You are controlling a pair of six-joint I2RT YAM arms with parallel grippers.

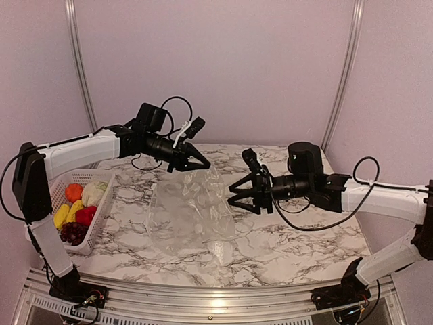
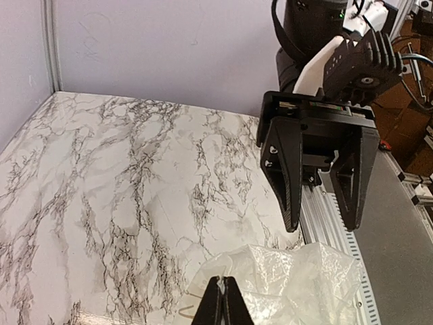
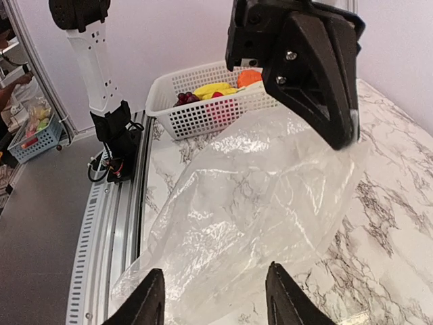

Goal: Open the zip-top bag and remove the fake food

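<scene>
The zip-top bag (image 1: pixel 189 213) is clear and crinkly. It looks empty, with one top corner lifted and the rest hanging over the marble table. My left gripper (image 1: pixel 203 164) is shut on that corner; the left wrist view shows its fingertips (image 2: pixel 222 288) pinching the plastic (image 2: pixel 291 277). My right gripper (image 1: pixel 233 193) is open and empty just right of the bag; in the right wrist view (image 3: pixel 215 298) the bag (image 3: pixel 250 196) lies beyond its fingers. The fake food lies in the basket: orange (image 1: pixel 74 191), cream lump (image 1: pixel 93 194), yellow (image 1: pixel 62 215), red (image 1: pixel 86 215), grapes (image 1: pixel 73 233).
A white lattice basket (image 1: pixel 98 220) stands at the table's left edge, also in the right wrist view (image 3: pixel 203 115). A metal rail (image 1: pixel 216 298) runs along the table's front edge. A blue bin (image 3: pixel 37 132) sits off the table.
</scene>
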